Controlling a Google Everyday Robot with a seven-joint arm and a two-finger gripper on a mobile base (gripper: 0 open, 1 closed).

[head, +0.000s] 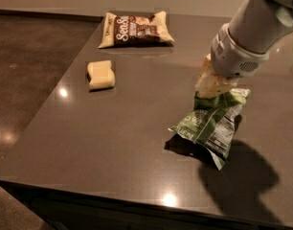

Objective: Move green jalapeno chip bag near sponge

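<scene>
The green jalapeno chip bag (209, 126) is crumpled, with white lettering and a white fine-print panel, at the right of the dark table. My gripper (214, 89) comes down from the upper right and is shut on the bag's top. The bag hangs from it, with a shadow underneath and its lower corner at or just above the tabletop. The sponge (100, 74), a small pale yellow block, lies on the left part of the table, well apart from the bag.
A flat brown-and-cream snack bag (136, 29) lies at the table's far edge. The dark table (113, 143) has its left and front edges in view, with brown floor beyond on the left.
</scene>
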